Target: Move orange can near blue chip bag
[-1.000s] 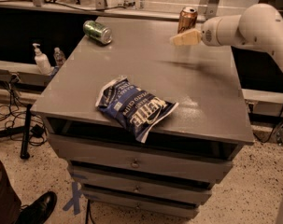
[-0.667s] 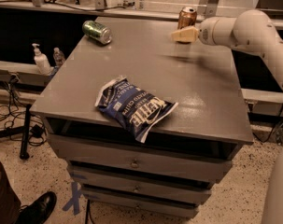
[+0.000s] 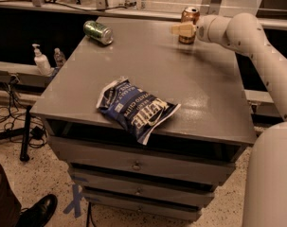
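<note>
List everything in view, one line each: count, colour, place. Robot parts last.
orange can: one, copper-orange, upright at the table's far edge, towards the right
green can: one, green, on its side near the table's far left corner
blue chip bag: one, dark blue with white lettering, lying at the table's front edge
table: one, grey, drawers below
pump bottle: one, white, on a ledge left of the table
small bottle: one, pale, beside the pump bottle
shoe: one, black, floor at lower left
arm: one, white, reaching in from the right
gripper: one, beige, at the orange can
</note>
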Available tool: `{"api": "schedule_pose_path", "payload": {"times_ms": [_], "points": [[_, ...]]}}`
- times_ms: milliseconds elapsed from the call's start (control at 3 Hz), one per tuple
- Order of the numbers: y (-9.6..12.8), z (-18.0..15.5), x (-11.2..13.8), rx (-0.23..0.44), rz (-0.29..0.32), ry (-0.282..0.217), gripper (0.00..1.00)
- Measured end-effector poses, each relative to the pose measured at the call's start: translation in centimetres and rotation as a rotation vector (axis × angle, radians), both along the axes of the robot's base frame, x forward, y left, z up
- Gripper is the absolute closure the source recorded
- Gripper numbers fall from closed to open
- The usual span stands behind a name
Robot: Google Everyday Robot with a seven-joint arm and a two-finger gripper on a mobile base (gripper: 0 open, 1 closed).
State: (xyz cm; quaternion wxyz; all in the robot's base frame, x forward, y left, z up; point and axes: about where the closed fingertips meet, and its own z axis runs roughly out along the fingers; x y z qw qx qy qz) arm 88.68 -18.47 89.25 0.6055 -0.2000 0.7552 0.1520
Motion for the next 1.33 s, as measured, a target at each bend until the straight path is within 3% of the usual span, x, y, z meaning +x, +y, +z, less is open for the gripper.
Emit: {"api": "schedule_pose_path", "payload": {"times_ms": [333,1000,1333], "points": [[-0.2,-0.2,0.7,0.013,-0.014,-0.011,0.42],[-1.4,-0.5,-0.5,0.016,-0.040,-0.004,0.88],[-1.5,0.5,-2.4,0.023,-0.025,-0.005,1.00]]}}
